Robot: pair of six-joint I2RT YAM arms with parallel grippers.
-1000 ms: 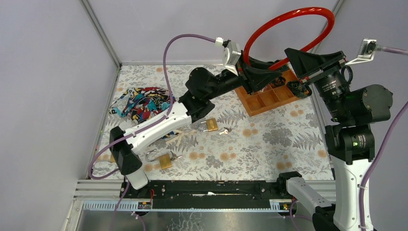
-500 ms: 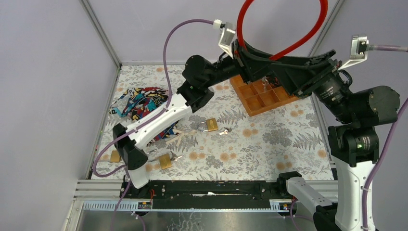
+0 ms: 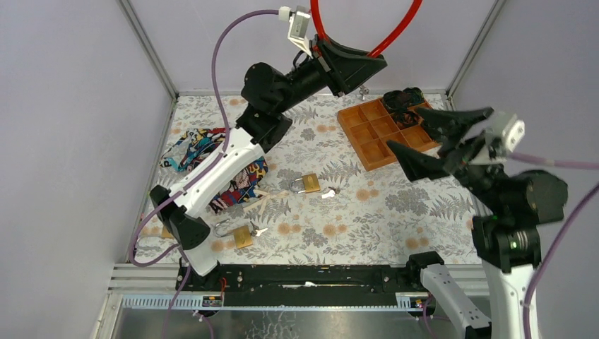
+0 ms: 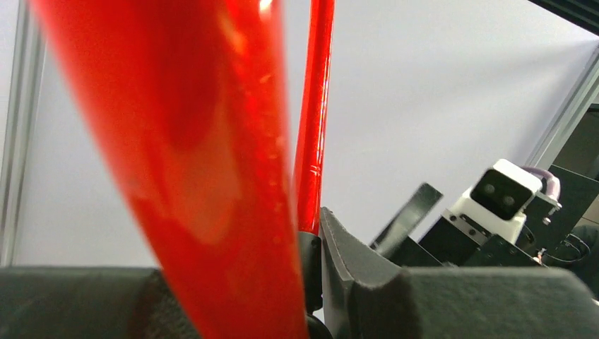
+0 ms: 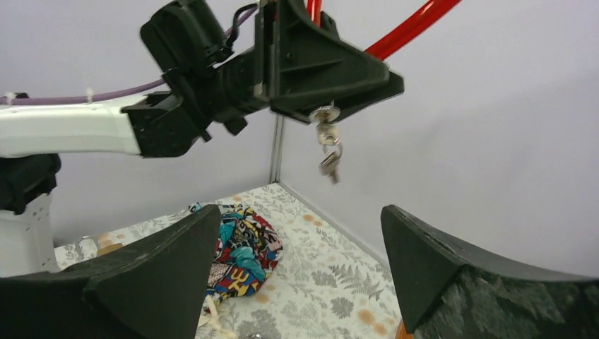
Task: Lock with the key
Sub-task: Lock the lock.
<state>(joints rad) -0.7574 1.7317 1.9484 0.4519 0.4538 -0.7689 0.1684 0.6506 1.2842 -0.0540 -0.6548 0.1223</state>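
Red cable lock point(image 3: 395, 20): clamped between the fingers of your left gripper point(image 3: 357, 67) and raised high above the table by the back wall. Its keys point(image 5: 328, 152) dangle just beneath that gripper. Your right gripper point(image 5: 298, 219) faces them, fingers spread wide, empty.

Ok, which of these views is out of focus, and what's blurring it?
Left wrist view: the red cable lock looms close to the lens, a soft smear with glare. Right wrist view: its own fingers are soft, the hanging keys reasonably sharp. Top view: the right gripper is blurred by its motion, the rest crisp, evenly lit.
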